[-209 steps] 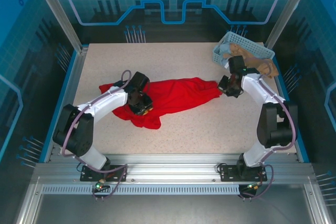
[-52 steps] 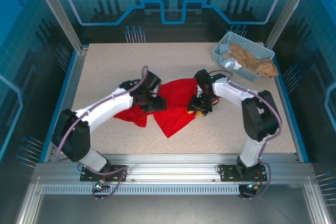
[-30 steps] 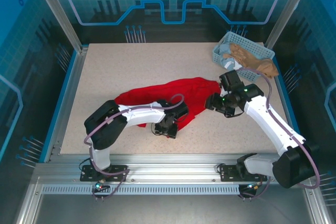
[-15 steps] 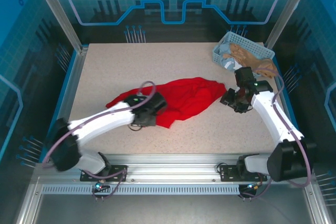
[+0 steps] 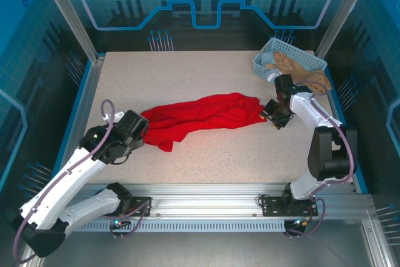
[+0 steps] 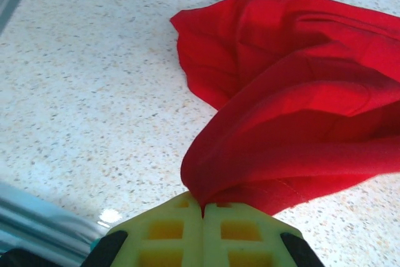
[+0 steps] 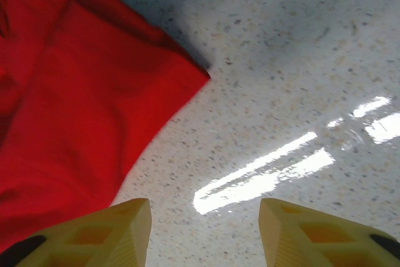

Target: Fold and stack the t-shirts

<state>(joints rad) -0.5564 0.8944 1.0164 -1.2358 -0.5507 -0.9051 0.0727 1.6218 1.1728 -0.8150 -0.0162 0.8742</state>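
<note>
Left gripper (image 6: 203,209) clenches the red t-shirt (image 5: 200,112) at centre left, its arm stretched low. Right gripper (image 7: 204,209) hangs parted and empty beside the cloth's right tip, elbow raised.

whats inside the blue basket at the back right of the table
The basket holds crumpled tan cloth, spilling over its right rim, and pale blue-grey cloth at its left end. Anything beneath them is covered.

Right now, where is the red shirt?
In the top view the red shirt lies bunched across the table, its left end pinched by the left gripper.
</note>
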